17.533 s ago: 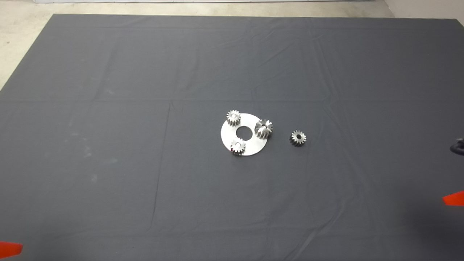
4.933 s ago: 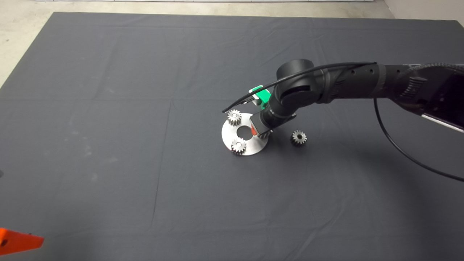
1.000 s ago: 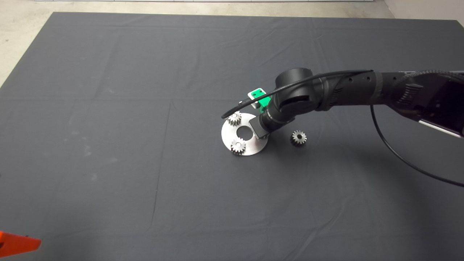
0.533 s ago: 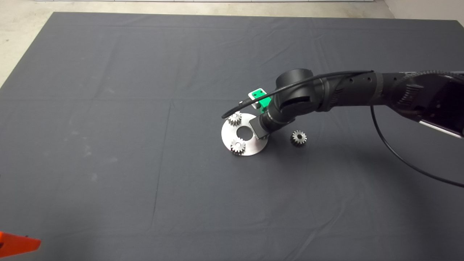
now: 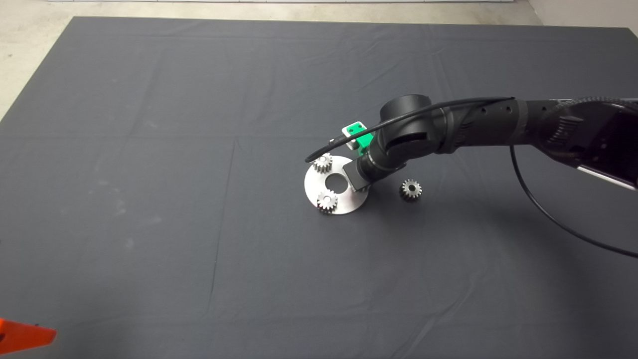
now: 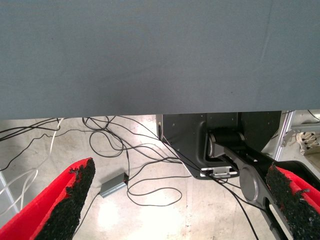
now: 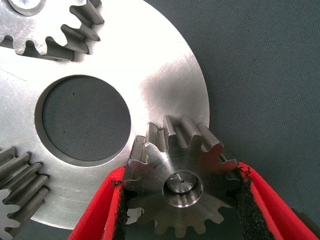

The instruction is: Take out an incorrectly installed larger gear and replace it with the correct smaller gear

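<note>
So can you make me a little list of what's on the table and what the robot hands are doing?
round plate: silver disc with a centre hole, on the dark mat
silver gears: two on the plate
larger gear: at the plate's edge, gripped
right gripper: fingers closed on the larger gear's teeth
smaller gear: on the mat beside the plate, untouched
left gripper: open, parked at the mat's lower left edge

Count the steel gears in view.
4: two bright silver spur gears on the round steel plate, the shiny larger gear in the right end effector, the dull dark-grey smaller gear on the mat.
</note>
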Action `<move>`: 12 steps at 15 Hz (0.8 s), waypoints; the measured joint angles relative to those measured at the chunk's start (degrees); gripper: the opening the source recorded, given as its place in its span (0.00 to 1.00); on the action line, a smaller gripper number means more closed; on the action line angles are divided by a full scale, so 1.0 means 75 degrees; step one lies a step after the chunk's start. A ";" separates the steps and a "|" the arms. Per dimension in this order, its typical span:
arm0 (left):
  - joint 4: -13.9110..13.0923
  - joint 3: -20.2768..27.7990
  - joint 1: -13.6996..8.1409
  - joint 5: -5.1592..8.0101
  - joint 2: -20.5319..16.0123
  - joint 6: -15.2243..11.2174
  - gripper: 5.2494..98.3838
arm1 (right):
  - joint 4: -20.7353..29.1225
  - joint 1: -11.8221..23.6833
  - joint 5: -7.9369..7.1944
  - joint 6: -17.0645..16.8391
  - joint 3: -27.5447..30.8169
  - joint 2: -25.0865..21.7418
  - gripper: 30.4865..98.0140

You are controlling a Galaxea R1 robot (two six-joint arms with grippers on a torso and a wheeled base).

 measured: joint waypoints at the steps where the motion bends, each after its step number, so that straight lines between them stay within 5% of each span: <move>1: 0.0000 0.0000 0.0000 0.0000 0.0000 0.0000 0.89 | 0.0000 0.0000 0.0000 0.0015 0.0000 0.0000 0.22; 8: 0.0000 0.0000 0.0000 0.0000 0.0000 0.0000 0.89 | 0.0032 0.0097 0.0062 0.0128 0.0052 -0.0062 0.22; 12: 0.0000 0.0000 0.0000 0.0000 0.0000 0.0000 0.89 | 0.0107 0.0816 0.0047 0.0328 0.0182 -0.0080 0.22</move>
